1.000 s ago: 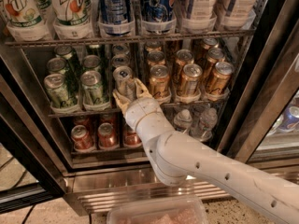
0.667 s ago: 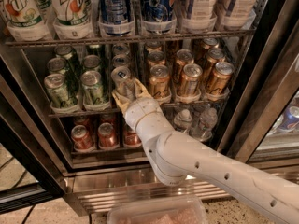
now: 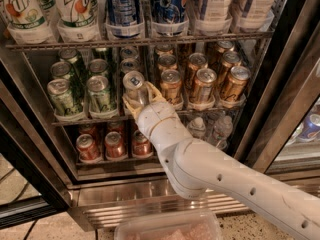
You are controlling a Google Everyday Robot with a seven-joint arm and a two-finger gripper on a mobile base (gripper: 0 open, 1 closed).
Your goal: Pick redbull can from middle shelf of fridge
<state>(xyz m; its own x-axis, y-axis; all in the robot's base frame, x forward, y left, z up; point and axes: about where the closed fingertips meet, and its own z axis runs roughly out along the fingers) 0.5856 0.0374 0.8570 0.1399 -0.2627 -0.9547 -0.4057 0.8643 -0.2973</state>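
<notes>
The redbull can is slim and silver. It stands at the front of its lane on the middle shelf of the fridge, between green cans on its left and gold cans on its right. More slim cans stand in line behind it. My gripper reaches into the shelf from the lower right. Its tan fingers sit close against both sides of the can's lower body, shut on it. The white arm hides the can's base.
Large bottles fill the rack above. Red cans and small clear bottles sit on the rack below. The black door frame runs down the right side. A clear plastic tray lies at the bottom edge.
</notes>
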